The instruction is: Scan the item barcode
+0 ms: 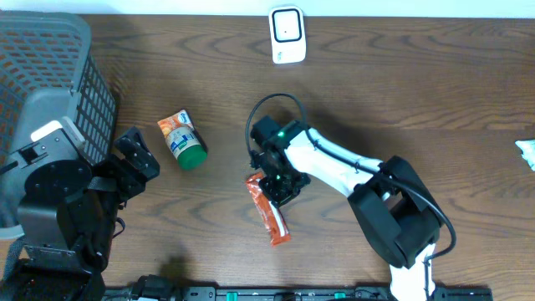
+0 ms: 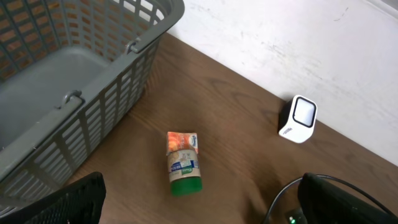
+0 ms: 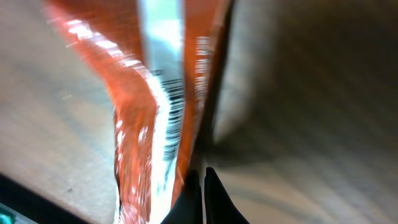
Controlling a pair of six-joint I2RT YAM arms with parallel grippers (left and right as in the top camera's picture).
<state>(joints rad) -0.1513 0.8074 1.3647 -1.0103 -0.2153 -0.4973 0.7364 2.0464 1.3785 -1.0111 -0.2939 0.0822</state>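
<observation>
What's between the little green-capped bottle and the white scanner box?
Nothing: only bare brown wooden table lies between the small green-capped bottle and the white boxy scanner. The overhead and left wrist views both show it.

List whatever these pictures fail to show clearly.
- Right wrist: barcode on the orange packet is blurred, unreadable.
- Overhead: right claw covers the packet's upper end; whether it pinches the packet is hidden.
- Overhead: white object cut off by the right edge.
- Left wrist: green-capped bottle label print too small.
</observation>
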